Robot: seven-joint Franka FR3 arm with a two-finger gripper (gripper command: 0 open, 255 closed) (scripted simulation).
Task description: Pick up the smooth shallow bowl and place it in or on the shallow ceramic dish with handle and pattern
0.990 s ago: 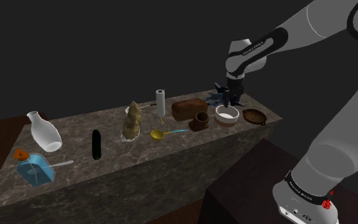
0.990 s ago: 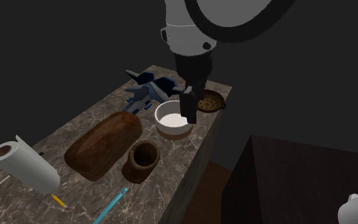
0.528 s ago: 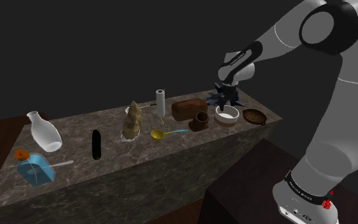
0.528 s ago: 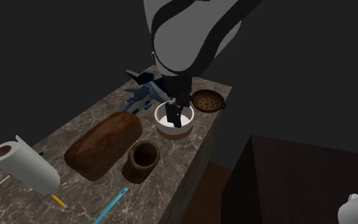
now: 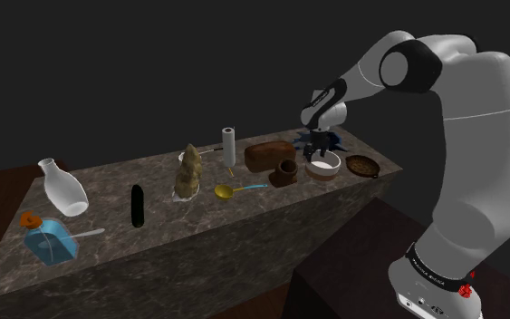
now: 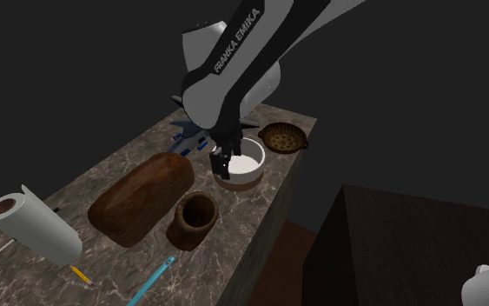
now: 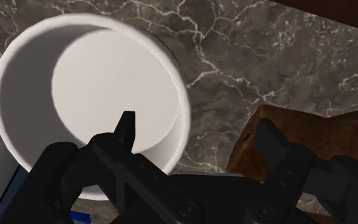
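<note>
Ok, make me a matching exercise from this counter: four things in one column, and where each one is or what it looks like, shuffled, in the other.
Things:
1. white bowl
2. patterned dish
3. bread loaf
4. paper roll

Descriptions:
A. dark brown, beside the brown cup
B. a finger of the gripper reaches inside its rim
C. white, at the second exterior view's left edge
D. by the corner of the counter, apart from the bowl

Pairs: 1-B, 2-D, 3-A, 4-C.
</note>
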